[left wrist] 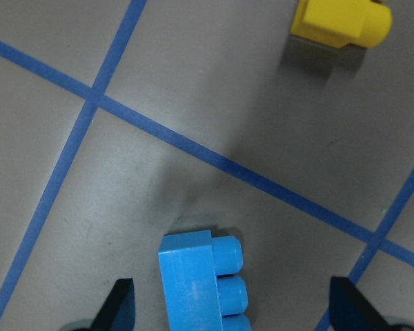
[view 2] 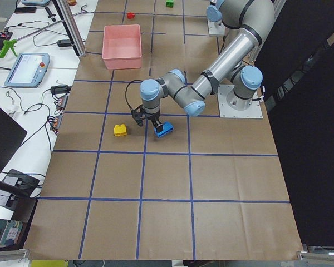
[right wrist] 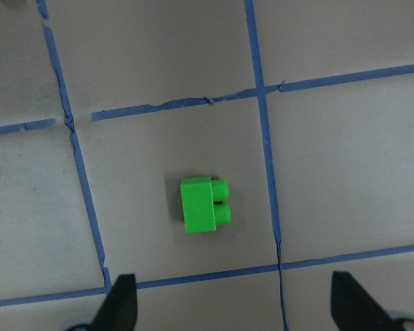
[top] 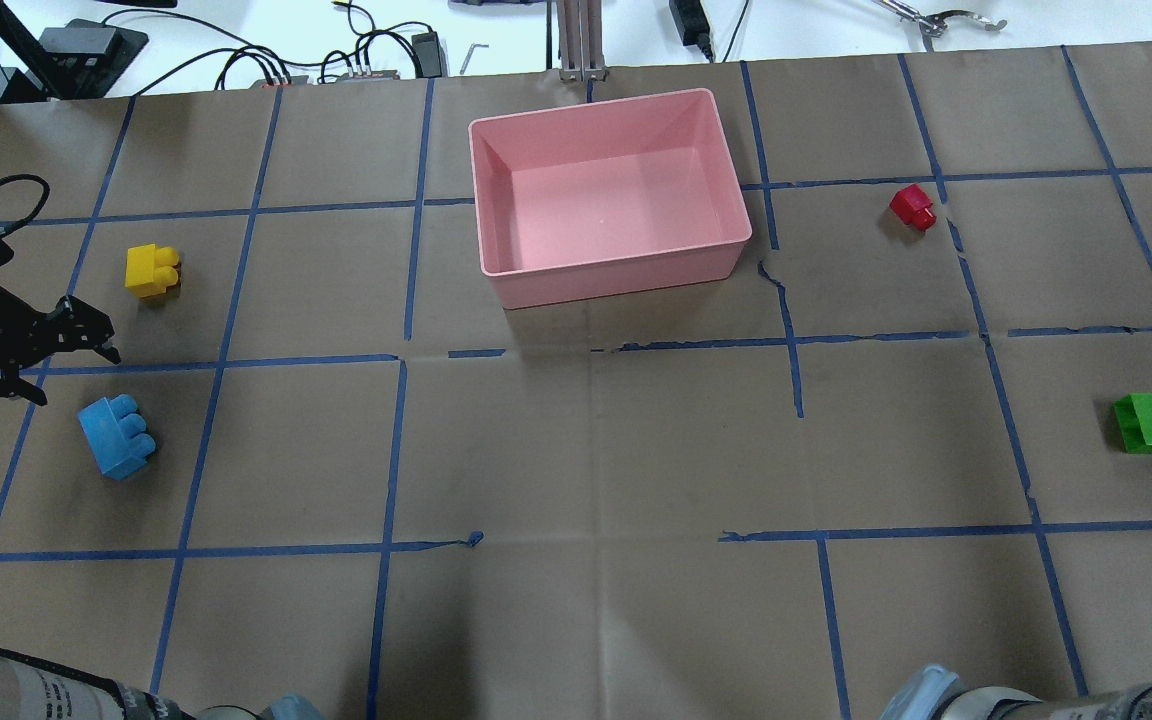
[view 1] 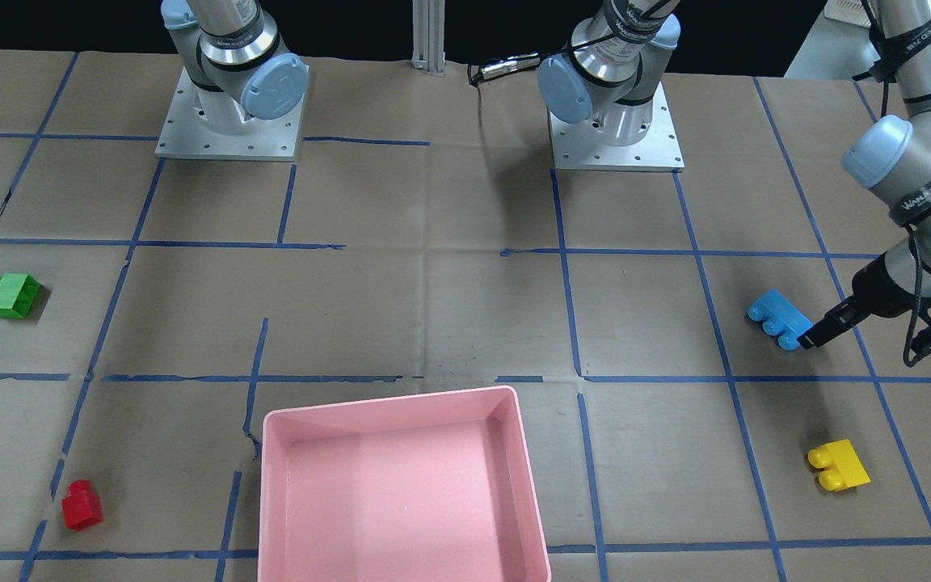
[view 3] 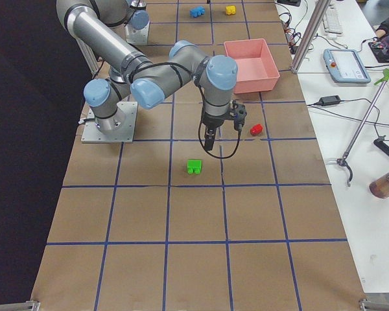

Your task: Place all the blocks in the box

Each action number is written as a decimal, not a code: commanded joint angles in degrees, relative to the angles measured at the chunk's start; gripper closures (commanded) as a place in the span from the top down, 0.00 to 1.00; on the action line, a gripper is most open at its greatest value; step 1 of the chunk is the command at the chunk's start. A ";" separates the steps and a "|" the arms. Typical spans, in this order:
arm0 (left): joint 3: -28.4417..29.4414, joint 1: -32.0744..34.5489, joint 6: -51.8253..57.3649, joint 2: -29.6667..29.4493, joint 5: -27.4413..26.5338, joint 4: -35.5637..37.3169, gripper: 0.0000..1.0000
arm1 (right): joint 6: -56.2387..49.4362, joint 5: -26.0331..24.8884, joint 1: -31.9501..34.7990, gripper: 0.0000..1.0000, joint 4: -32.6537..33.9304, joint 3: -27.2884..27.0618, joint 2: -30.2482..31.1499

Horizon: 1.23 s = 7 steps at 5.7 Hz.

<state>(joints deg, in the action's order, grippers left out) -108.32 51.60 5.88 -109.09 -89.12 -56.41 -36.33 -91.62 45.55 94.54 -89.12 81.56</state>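
table [top: 636, 450]: brown paper with a blue tape grid [top: 396, 360], and we see it in every view

left arm [view 1: 918, 186] reaches out low over its own end of the table. right arm [view 3: 110, 45] is folded over the other end, wrist pointing straight down

box [top: 616, 278]: pink, upright, at the middle of the far edge across from the two bases. all four blocks lie on the paper outside it, none touching it

left gripper [left wrist: 232, 307]: jaws spread wide. we see both fingertips [left wrist: 121, 307] at the bottom corners of the wrist view, with the blue block [top: 118, 437] between them and a gap on each side. in the front view one finger ends right at the block's end, and we can't tell if it touches

right gripper [right wrist: 234, 303]: jaws also spread wide, holding nothing. it hangs above the paper with the green block [right wrist: 203, 205] below it. that block sits centred in the wrist view, ahead of the fingertips rather than between them

blocks, big to small:
- blue block: three studs, on its side near the left end, studs pointing along the paper
- green block: on its side near the right end, on the robot's side of the red one and well apart from it
- yellow block [top: 151, 270]: two studs, on its side, one grid cell beyond the blue block, near it but apart
- red block [top: 913, 207]: smallest, to the right of the box at about the same depth, clearly apart from it
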 commanded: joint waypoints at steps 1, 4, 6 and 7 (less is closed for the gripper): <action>-3.98 -0.27 0.09 -1.14 -0.44 2.44 0.99 | -0.58 -0.14 -0.02 0.99 15.39 -13.10 -0.61; -5.77 -1.94 0.45 -2.26 -1.58 8.57 0.99 | -0.32 -0.31 -0.02 0.99 26.22 -21.00 -6.83; -6.21 -1.59 -1.12 -2.01 -1.58 9.73 0.93 | -0.14 -0.49 -0.03 0.99 26.40 -21.01 -10.45; -6.29 -1.24 -3.48 -1.83 -1.41 9.56 0.92 | -0.14 -0.75 -0.02 0.99 26.31 -21.01 -10.72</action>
<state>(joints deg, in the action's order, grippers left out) -114.54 50.07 4.29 -111.07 -90.64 -46.84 -36.53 -92.18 45.50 120.88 -110.08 71.38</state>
